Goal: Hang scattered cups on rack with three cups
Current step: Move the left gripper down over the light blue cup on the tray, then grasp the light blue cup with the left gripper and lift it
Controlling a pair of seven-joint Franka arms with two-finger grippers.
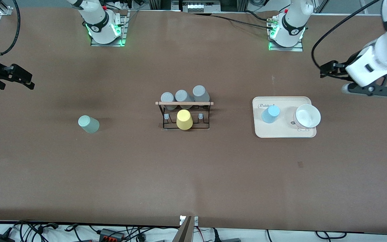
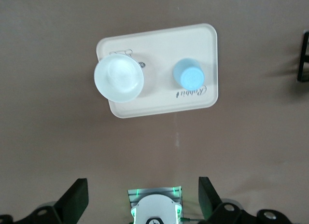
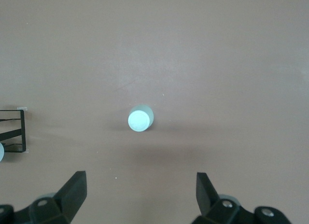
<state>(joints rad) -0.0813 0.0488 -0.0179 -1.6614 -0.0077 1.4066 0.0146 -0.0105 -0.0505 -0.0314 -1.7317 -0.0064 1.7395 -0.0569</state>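
The black wire rack [image 1: 184, 116] with a wooden rod stands mid-table; its edge shows in the left wrist view [image 2: 304, 57] and the right wrist view [image 3: 12, 130]. Three grey cups [image 1: 183, 96] hang upside down on it, and a yellow cup [image 1: 184, 119] sits on its nearer side. The mint green cup [image 1: 88, 124] [image 3: 140, 119] stands upside down on the table toward the right arm's end. The light blue cup [image 1: 270, 114] [image 2: 188, 73] stands upside down on the cream tray [image 1: 284, 130] [image 2: 159, 43]. My left gripper [image 1: 324, 71] [image 2: 142, 200] and right gripper [image 1: 29, 80] [image 3: 141, 195] hover open and empty.
A white bowl [image 1: 307, 116] [image 2: 118, 78] sits on the tray beside the blue cup. The left arm's base [image 2: 154, 207] shows between the left fingers. Cables hang along the table's front edge.
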